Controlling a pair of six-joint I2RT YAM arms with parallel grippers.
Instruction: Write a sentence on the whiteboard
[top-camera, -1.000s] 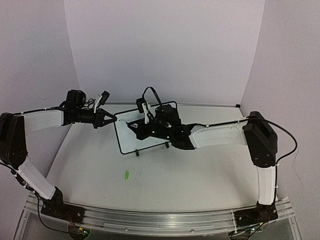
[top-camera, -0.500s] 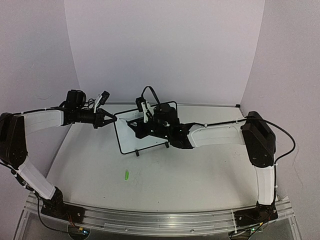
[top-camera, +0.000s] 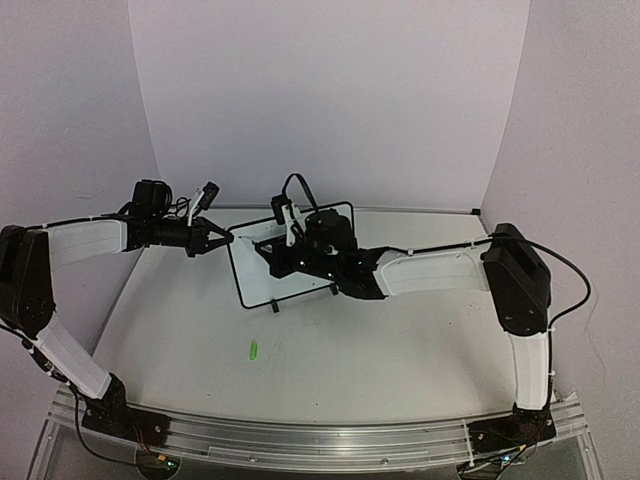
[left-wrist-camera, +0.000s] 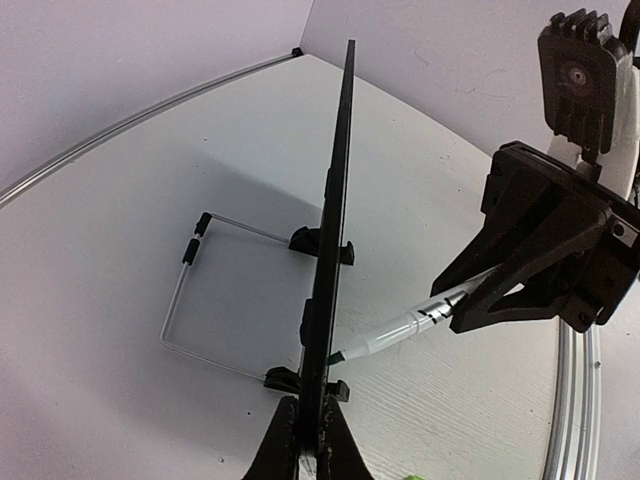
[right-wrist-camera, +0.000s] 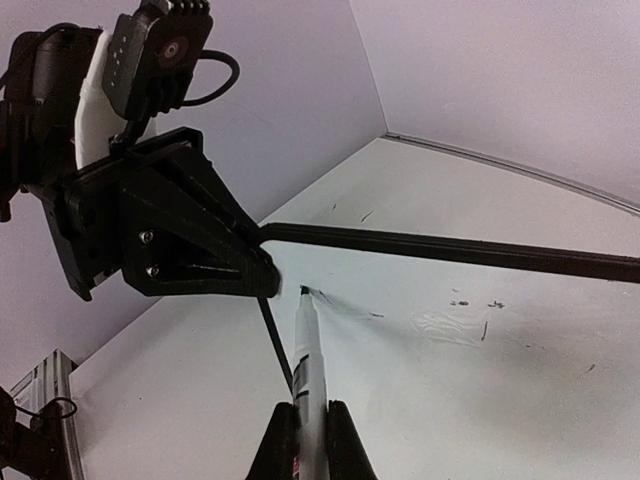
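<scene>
The whiteboard (top-camera: 300, 272) stands tilted on its feet mid-table and shows edge-on in the left wrist view as a thin black frame (left-wrist-camera: 338, 190). My left gripper (top-camera: 228, 238) (left-wrist-camera: 312, 438) is shut on its left edge. My right gripper (top-camera: 278, 256) (right-wrist-camera: 308, 425) is shut on a white marker (right-wrist-camera: 306, 355) (left-wrist-camera: 410, 327). The marker's green tip touches the board's white face (right-wrist-camera: 470, 390) close to the left gripper's fingers (right-wrist-camera: 200, 255). Of the sentence I see a short thin stroke (right-wrist-camera: 340, 306) at the tip and small marks (right-wrist-camera: 472, 302) farther right.
A small green cap (top-camera: 253, 350) lies on the table in front of the board. A wire stand (left-wrist-camera: 185, 300) props the board from behind. Flat backdrop walls close in the table at the back and sides.
My right arm has crept slightly left with the marker against the board. The left gripper and the board have stayed put.
</scene>
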